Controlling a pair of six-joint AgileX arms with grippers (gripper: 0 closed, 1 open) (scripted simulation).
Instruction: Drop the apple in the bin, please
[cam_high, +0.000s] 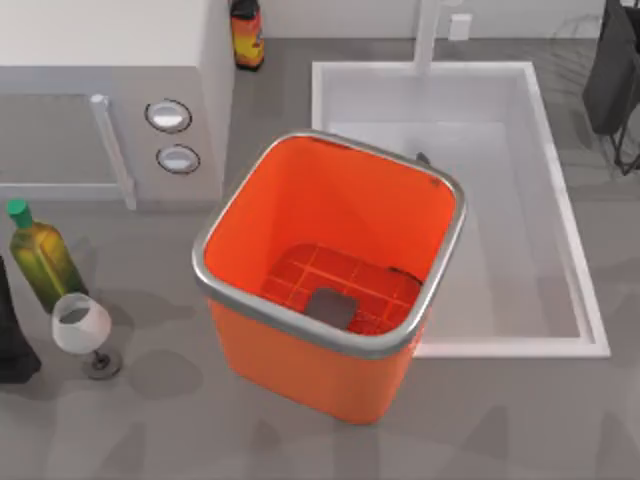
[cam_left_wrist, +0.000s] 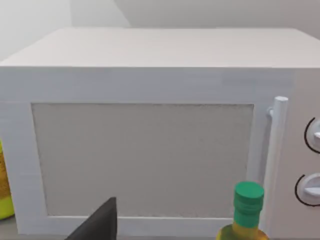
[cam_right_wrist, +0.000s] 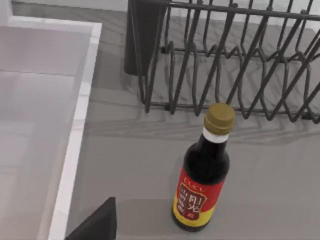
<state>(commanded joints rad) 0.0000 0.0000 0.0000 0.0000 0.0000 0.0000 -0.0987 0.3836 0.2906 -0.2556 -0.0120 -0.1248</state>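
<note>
The bin (cam_high: 300, 365) stands upright and open near the middle of the table, its silver rim unbroken and its gridded orange floor carrying a grey square patch (cam_high: 328, 305); its near wall hides part of that floor. From above, its right side overlaps the left edge of the white sink basin (cam_high: 570, 250). To the left of the bin stand a wine glass (cam_high: 82, 325) and, just behind it, a green-capped olive oil bottle (cam_high: 40, 260), with a white microwave (cam_high: 110, 110) farther back. A dark sauce bottle (cam_high: 247, 35) at the far edge is cut off by the frame. In the left wrist view a dark wedge of the left gripper (cam_left_wrist: 100, 222) points at the microwave door, well apart from the bin; I cannot tell whether it is open or closed. A similar wedge of the right gripper (cam_right_wrist: 100, 222) hangs over the counter between the sink's edge and a soy sauce bottle (cam_right_wrist: 202, 185), with a wire dish rack (cam_right_wrist: 225, 60) beyond; I cannot tell its state either.
</note>
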